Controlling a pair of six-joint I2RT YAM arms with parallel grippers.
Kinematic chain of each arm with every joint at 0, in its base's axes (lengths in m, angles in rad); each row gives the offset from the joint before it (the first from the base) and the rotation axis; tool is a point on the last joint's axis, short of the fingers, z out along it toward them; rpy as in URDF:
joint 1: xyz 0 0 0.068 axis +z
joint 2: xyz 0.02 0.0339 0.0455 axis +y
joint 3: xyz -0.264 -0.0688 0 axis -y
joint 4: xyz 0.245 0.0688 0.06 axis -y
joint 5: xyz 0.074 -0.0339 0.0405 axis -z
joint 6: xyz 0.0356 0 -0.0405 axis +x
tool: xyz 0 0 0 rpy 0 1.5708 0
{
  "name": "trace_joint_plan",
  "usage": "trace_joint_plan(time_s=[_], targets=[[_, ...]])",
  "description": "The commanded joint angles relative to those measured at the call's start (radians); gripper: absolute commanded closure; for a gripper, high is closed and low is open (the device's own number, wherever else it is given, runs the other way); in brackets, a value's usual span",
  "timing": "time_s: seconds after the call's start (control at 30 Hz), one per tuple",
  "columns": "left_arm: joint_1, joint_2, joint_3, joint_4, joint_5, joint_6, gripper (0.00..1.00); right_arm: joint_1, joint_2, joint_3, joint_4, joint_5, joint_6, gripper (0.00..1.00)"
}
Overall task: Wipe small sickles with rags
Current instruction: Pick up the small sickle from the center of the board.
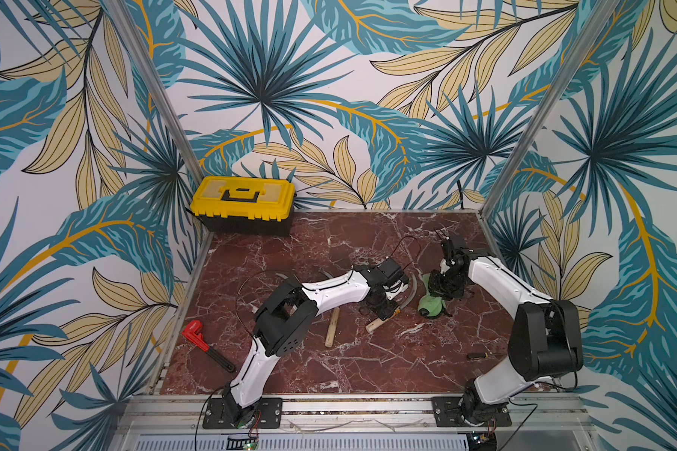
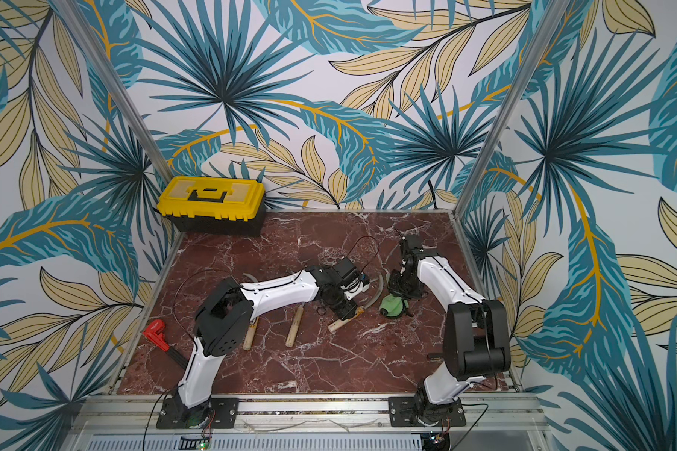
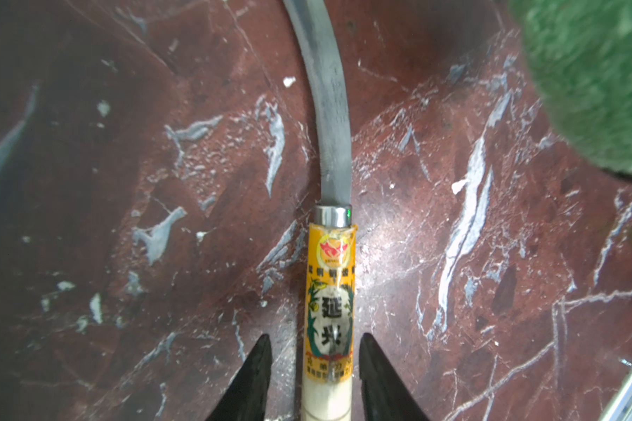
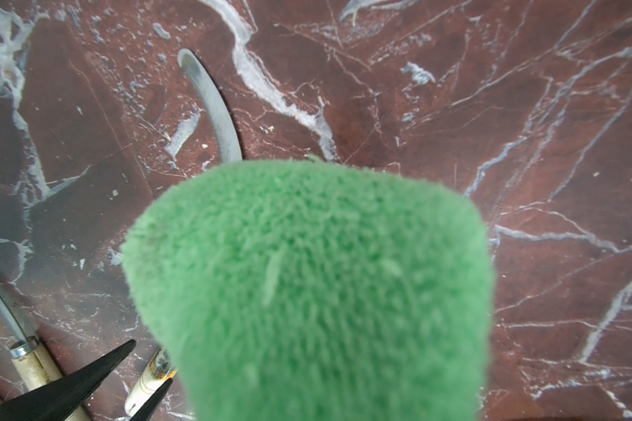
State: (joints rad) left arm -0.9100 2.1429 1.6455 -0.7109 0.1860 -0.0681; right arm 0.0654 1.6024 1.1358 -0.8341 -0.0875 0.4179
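A small sickle [image 3: 328,291] with a yellow label lies on the marble, its grey blade [image 3: 331,109] curving away. My left gripper [image 3: 316,339] is open, and its black fingers [image 3: 260,368] stand either side of the pale handle with a gap on each side. In both top views this gripper [image 1: 385,314] sits over the handle [image 1: 376,324]. My right gripper [image 1: 432,298] is shut on the green fuzzy rag [image 4: 307,291], which hangs beside the blade [image 4: 212,109] and hides the fingers. Two more sickles [image 2: 294,328] [image 2: 251,334] lie to the left, partly under the left arm.
A yellow toolbox [image 1: 243,203] stands at the back left corner. A black-handled red wrench [image 1: 206,343] lies at the left edge. A dark screwdriver [image 1: 481,355] lies by the right arm's base. Metal frame posts and a front rail [image 1: 348,406] bound the marble top.
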Motion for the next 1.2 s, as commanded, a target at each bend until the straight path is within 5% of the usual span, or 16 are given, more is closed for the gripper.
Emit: trace_joint_plan(time_s=[0.0, 0.17, 0.37, 0.67, 0.93, 1.03, 1.17], targets=[[-0.016, 0.036, 0.04, -0.035, -0.009, 0.023, 0.59, -0.015, -0.024, -0.044, 0.036, -0.027, -0.01, 0.84], [-0.03, 0.072, 0.078, -0.077, -0.016, 0.029, 0.62, -0.03, -0.03, -0.089, 0.076, -0.053, -0.007, 0.84], [-0.032, 0.089, 0.107, -0.092, -0.035, 0.014, 1.0, -0.039, -0.043, -0.114, 0.096, -0.066, -0.007, 0.84], [0.012, 0.086, 0.149, -0.088, -0.015, -0.069, 1.0, -0.049, -0.094, -0.118, 0.113, -0.09, -0.008, 0.84], [0.088, 0.034, 0.185, 0.004, 0.155, -0.162, 1.0, -0.05, -0.171, -0.104, 0.145, -0.172, 0.005, 0.84], [0.128, -0.013, 0.152, 0.124, 0.27, -0.23, 1.0, -0.05, -0.191, -0.099, 0.168, -0.226, 0.012, 0.84], [0.214, -0.097, -0.017, 0.514, 0.493, -0.445, 1.0, -0.05, -0.211, -0.091, 0.208, -0.309, 0.024, 0.84]])
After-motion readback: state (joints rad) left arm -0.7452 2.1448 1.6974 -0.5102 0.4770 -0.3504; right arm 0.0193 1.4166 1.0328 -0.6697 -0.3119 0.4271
